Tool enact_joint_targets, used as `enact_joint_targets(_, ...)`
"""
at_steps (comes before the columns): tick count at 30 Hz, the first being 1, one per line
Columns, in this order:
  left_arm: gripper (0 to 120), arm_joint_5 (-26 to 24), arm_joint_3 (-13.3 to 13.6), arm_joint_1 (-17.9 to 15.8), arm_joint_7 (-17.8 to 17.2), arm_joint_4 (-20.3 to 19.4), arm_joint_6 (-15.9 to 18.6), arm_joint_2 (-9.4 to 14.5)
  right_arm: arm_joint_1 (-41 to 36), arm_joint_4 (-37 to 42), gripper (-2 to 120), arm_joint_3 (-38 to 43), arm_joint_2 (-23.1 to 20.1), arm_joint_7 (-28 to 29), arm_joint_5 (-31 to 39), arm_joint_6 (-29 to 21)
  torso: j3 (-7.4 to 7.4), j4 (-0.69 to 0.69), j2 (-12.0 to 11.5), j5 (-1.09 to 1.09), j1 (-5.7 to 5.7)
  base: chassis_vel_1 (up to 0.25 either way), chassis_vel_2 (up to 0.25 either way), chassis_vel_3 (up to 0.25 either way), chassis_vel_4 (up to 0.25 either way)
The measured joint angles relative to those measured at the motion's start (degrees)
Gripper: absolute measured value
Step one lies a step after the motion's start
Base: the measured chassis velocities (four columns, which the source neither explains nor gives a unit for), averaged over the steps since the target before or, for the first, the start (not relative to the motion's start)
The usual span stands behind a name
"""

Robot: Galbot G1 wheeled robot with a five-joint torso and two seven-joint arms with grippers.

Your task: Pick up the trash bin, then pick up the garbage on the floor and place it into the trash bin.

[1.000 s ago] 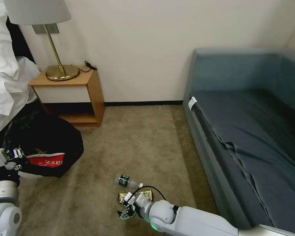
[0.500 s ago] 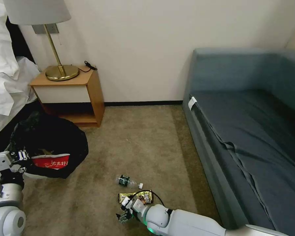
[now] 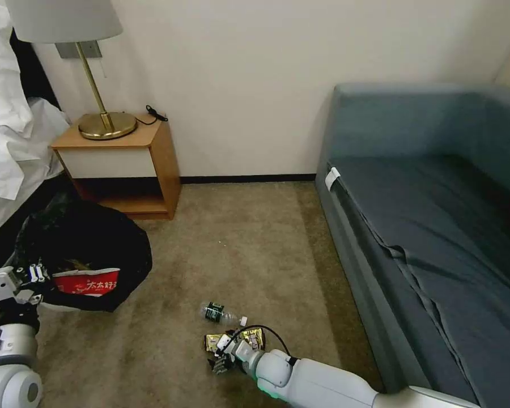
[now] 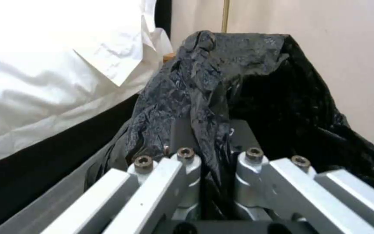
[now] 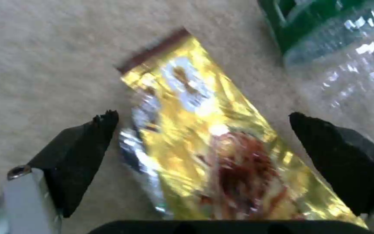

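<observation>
Right gripper [image 5: 204,130], jaws spread wide, hangs low over the carpet [image 3: 255,249] at the bottom center of the head view, straddling the shiny gold snack wrapper [image 5: 213,136] without touching it. Just beyond lies the small clear bottle [image 3: 221,313] with its green label. At lower left, the left gripper [image 4: 215,159] is clamped on the black liner of the trash bin [image 3: 85,255], where a red-and-white wrapper [image 3: 85,281] already sits.
</observation>
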Motion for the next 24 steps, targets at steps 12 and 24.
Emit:
enact_joint_targets(12,5,-0.48,-0.37,0.66,-0.03,0.27,-0.93,0.38,-0.42,-4.29,96,2.31,0.98,-2.96,-1.22,2.87,0.00,0.00,0.00,0.01,0.00,0.000,0.000,0.000,0.000)
enact_joint_targets(24,5,-0.68,-0.39,0.61,0.04,0.43,-0.90,0.84,-0.50,-4.51,66,2.96,1.13,-4.37,-0.25,3.59,0.00,0.01,0.00,0.01,0.00,0.000,0.000,0.000,0.000)
